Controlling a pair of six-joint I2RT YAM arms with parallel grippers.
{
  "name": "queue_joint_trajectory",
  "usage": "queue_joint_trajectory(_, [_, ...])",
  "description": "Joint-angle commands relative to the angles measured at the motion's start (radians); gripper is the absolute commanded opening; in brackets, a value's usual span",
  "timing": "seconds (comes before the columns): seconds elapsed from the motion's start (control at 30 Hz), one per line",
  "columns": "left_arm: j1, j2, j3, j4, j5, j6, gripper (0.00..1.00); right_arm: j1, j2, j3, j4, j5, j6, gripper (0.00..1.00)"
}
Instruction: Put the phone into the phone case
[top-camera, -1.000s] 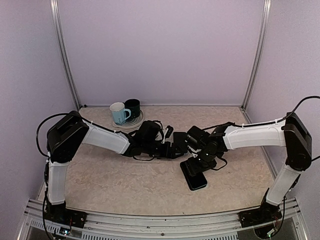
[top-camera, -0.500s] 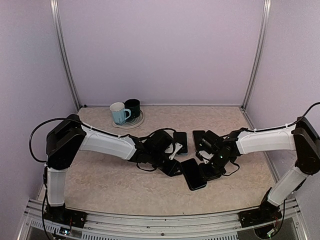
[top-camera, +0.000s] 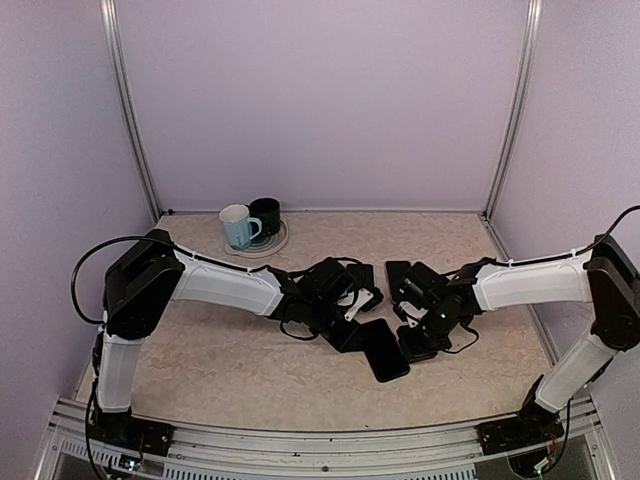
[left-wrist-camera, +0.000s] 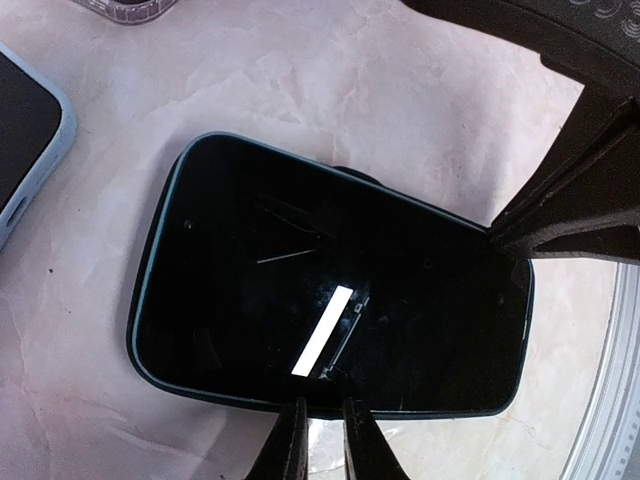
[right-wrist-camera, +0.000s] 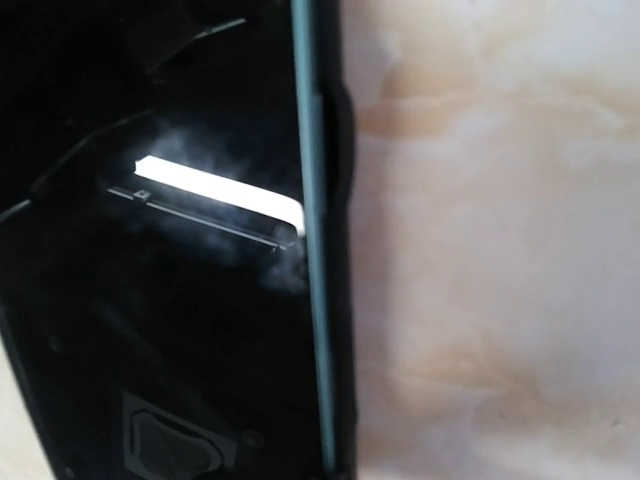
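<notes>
The black phone (left-wrist-camera: 330, 280) lies face up on the table, in the middle of the top view (top-camera: 384, 350). A thin dark rim, seemingly the phone case (right-wrist-camera: 342, 300), runs round its edge. My left gripper (left-wrist-camera: 322, 405) is down at the phone's near long edge. Its fingers (left-wrist-camera: 290, 440) are almost together, with only table showing in the slit between them. My right gripper (top-camera: 412, 345) sits against the phone's opposite side and shows as dark fingers (left-wrist-camera: 570, 200) in the left wrist view. In the right wrist view its own fingers are out of frame.
A phone in a light-blue case (left-wrist-camera: 25, 140) lies behind the black phone. One more dark phone lies behind the grippers. A light-blue mug (top-camera: 238, 226) and a dark mug (top-camera: 267, 214) stand on a plate at the back left.
Both arms have swung down to the phone from either side, and both grippers have closed. The phone has shifted slightly.
</notes>
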Motion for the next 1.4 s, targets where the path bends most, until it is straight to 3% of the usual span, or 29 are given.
queue_joint_trajectory(0.0, [-0.014, 0.032, -0.009, -0.03, 0.036, 0.023, 0.15, 0.057, 0.092, -0.064, 0.115, -0.128, 0.024, 0.0])
queue_joint_trajectory(0.3, [0.006, 0.002, -0.025, -0.013, 0.033, 0.008, 0.15, 0.053, 0.073, 0.05, -0.048, 0.001, -0.017, 0.0])
queue_joint_trajectory(0.53, [0.06, -0.112, -0.062, 0.063, 0.037, -0.045, 0.23, -0.055, 0.042, 0.16, -0.074, 0.073, -0.106, 0.12])
queue_joint_trajectory(0.83, [0.111, -0.049, -0.043, 0.061, 0.042, -0.109, 0.3, -0.124, 0.215, 0.34, 0.001, 0.064, -0.248, 0.29])
queue_joint_trajectory(1.03, [0.11, 0.002, -0.009, 0.053, 0.064, -0.114, 0.38, -0.129, 0.309, 0.398, 0.011, 0.027, -0.285, 0.2])
queue_joint_trajectory(1.2, [0.109, 0.004, -0.035, 0.046, 0.059, -0.118, 0.38, -0.125, 0.315, 0.332, 0.017, 0.038, -0.255, 0.12])
queue_joint_trajectory(1.37, [0.094, 0.048, 0.017, -0.012, 0.009, -0.093, 0.38, -0.087, 0.335, 0.25, 0.051, 0.01, -0.208, 0.11])
